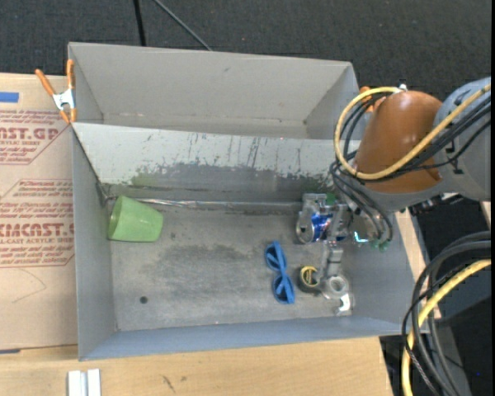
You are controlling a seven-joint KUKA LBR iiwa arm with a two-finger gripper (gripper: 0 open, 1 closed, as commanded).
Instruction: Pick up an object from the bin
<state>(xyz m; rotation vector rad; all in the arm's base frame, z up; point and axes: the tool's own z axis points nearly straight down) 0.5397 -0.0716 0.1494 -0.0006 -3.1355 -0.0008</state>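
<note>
My gripper point(320, 223) hangs low over the right part of the bin, close to the back wall. Just in front of it, near the bin's right front corner, lies a silvery metal piece point(338, 290) with a ring-shaped end. A small yellow and black round thing point(309, 277) sits to its left. Further left is a pair of blue toy glasses point(279, 272), lying flat on the floor. None of these is visibly held.
A light green plastic cup point(134, 219) lies on its side at the far left of the bin, against the left wall. The arm with its orange cover and looped cables comes in over the right rim.
</note>
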